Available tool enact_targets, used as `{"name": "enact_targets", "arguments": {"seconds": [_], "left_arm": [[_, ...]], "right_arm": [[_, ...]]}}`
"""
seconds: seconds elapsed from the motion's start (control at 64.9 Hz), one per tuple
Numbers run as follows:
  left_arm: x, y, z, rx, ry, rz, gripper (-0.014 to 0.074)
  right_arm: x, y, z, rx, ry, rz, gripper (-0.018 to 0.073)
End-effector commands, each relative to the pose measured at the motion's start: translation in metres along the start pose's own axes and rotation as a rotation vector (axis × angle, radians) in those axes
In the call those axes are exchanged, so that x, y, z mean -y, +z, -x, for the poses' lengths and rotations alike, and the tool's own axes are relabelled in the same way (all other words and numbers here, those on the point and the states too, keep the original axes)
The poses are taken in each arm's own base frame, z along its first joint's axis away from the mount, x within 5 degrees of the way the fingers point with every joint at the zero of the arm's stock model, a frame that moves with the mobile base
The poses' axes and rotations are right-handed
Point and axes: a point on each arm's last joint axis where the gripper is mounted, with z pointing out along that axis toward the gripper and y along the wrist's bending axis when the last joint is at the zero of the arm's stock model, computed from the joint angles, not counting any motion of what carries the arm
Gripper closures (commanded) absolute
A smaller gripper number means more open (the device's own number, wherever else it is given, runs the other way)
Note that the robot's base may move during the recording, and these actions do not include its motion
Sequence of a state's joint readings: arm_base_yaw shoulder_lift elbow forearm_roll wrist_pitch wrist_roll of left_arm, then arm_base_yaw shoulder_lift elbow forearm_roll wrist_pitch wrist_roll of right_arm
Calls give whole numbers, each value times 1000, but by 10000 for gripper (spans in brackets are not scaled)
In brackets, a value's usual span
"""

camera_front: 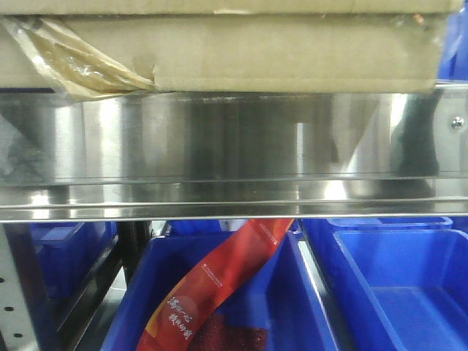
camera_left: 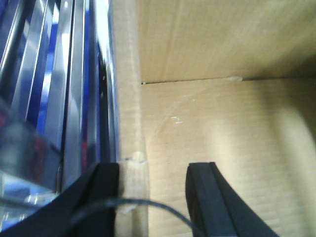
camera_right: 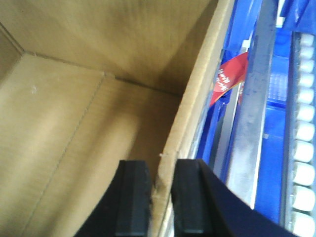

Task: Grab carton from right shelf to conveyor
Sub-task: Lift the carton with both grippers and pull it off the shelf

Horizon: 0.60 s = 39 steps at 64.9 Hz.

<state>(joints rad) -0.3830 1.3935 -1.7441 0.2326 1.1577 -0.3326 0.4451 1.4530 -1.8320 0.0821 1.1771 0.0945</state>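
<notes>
Right gripper (camera_right: 160,170): clamped on a side wall of the carton (camera_front: 241,51), one finger inside, one outside. Left gripper (camera_left: 153,173): jaws apart, straddling another wall, outer finger touching it. Carton position: on the stainless shelf (camera_front: 234,146), above blue bins (camera_front: 402,285). Red packet (camera_front: 219,292) in one bin. Crinkled tape (camera_front: 73,66) at the carton's corner.

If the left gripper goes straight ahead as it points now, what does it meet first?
Probably the carton: the left gripper is open astride its side wall, so the wall edge slides deeper; depth unclear.
</notes>
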Motion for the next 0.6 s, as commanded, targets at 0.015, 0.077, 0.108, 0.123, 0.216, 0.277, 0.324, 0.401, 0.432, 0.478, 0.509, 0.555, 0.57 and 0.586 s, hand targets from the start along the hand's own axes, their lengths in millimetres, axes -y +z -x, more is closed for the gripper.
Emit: {"name": "enact_targets", "arguments": {"seconds": [0.015,0.077,0.108,0.123,0.216,0.277,0.324,0.401,0.432,0.478,0.509,0.555,0.57,0.586], "left_arm": [[7,-13,5,84,17,-77,613],[7,-13,6,92,17,-80,613],[7,-13,6,94,17,-81,613],[7,-13,6,94,17,-81,613],[7,-13,6,94,17,-81,613],[7,-13,6,94,17,-81,613],[7,-13,6,94,17,-81,613],[7,-13,6,94,17,-81,613],[7,-13,6,94,17,-81,613],[7,-13,6,94,17,-81,613],[7,-13,6,94,17,-81,613],[7,-13,6,94,17,-81,613],[7,-13,6,94,17,-81,613],[7,-13,6,94,17,-81,613]], "right_arm": [[1,-5,6,71,-28,-7,627],[1,-5,6,71,-28,-7,627],[1,-5,6,71,-28,-7,627],[1,-5,6,71,-28,-7,627],[1,-5,6,71,-28,-7,627],[1,-5,6,71,-28,-7,627],[1,-5,6,71,-28,-7,627],[1,-5,6,71,-28,-7,627],[1,-5,6,71,-28,-7,627],[1,-5,6,71,-28,-7,627],[1,-5,6,71,-28,-7,627],[1,-5,6,71,-28,-7,627],[1,-5,6,71,-28,-7,627],[1,-5,6,71,-28,-7,627]]}}
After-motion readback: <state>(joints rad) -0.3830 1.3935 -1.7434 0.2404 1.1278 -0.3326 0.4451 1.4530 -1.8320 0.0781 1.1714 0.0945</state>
